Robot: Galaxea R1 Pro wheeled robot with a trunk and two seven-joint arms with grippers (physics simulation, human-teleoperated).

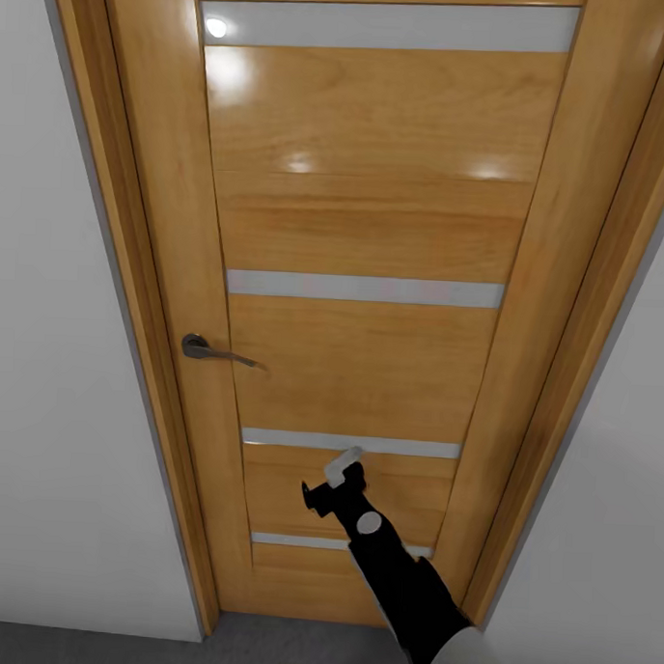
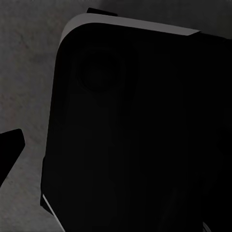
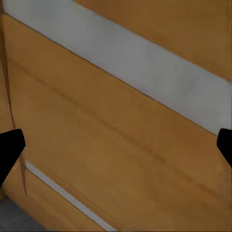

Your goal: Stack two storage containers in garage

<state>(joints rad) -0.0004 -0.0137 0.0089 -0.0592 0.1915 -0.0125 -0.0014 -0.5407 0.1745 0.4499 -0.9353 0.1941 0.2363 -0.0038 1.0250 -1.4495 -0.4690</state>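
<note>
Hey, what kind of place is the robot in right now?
Indoors, right at a closed wooden door with frosted strips and a lever handle, set in a plain white wall above grey floor; likely a doorway between rooms.

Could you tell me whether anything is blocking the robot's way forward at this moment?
Yes. A closed light-wood door with frosted strips stands directly ahead, its handle untouched. The right gripper, jaws open, is raised close to the door's lower panel, well away from the handle. No container is visible here.
</note>
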